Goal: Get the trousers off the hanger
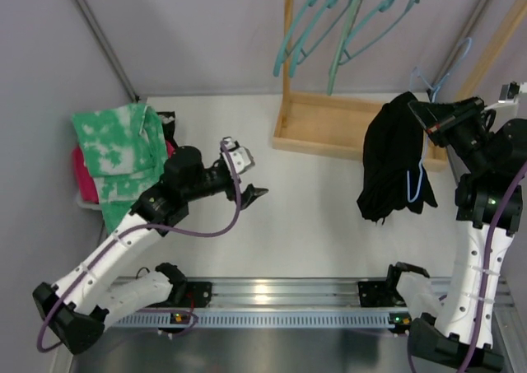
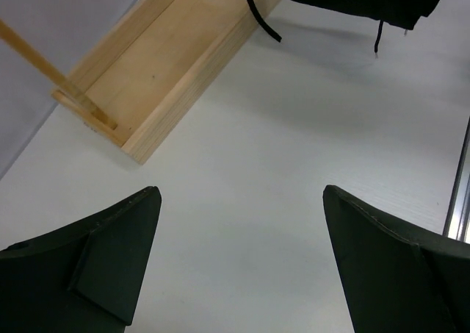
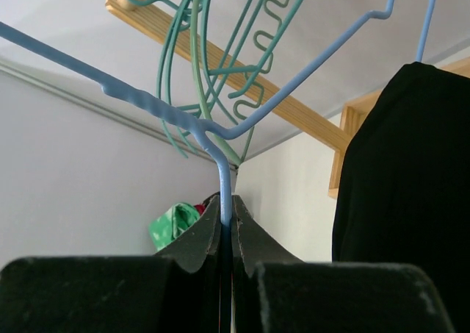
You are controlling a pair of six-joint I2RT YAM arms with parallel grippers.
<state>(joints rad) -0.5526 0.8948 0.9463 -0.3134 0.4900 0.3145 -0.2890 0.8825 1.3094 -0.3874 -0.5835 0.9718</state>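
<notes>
I had the right gripper clamped shut on the hanger wire, holding it aloft with the trousers draped over it. The left gripper stood fully open and empty, well apart from them. Removal was not yet begun: the cloth had yet to be pulled off.

The trousers hang on the hanger at the right of the frame — the rack up-centre beside them, a cloth pile far left.
</notes>
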